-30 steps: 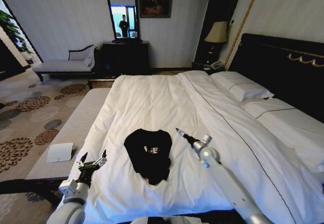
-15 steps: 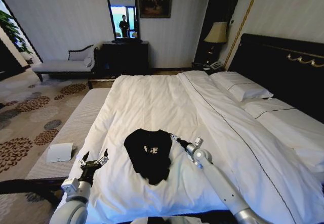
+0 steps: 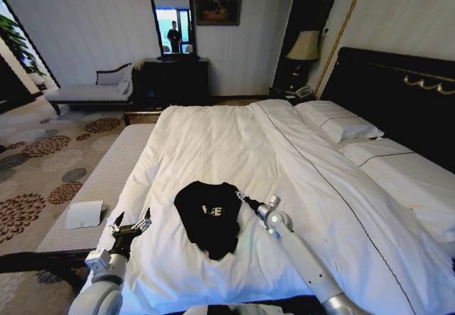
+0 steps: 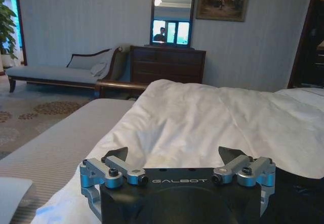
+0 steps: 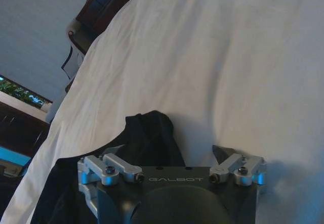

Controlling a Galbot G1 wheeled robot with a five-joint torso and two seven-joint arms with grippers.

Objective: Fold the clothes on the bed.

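Looking down from the head, you see the T-shirt [image 3: 210, 217] lying crumpled on the near part of the bed [image 3: 213, 144], on the white duvet. Your right pincer [image 3: 242, 196] sits low at the shirt's right edge, fingers spread wide, one of them over the black cloth in its wrist view, gripping nothing. Your left pincer [image 3: 130, 224] hovers by the bed's left edge, well apart from the shirt, its fingers wide apart too and empty.
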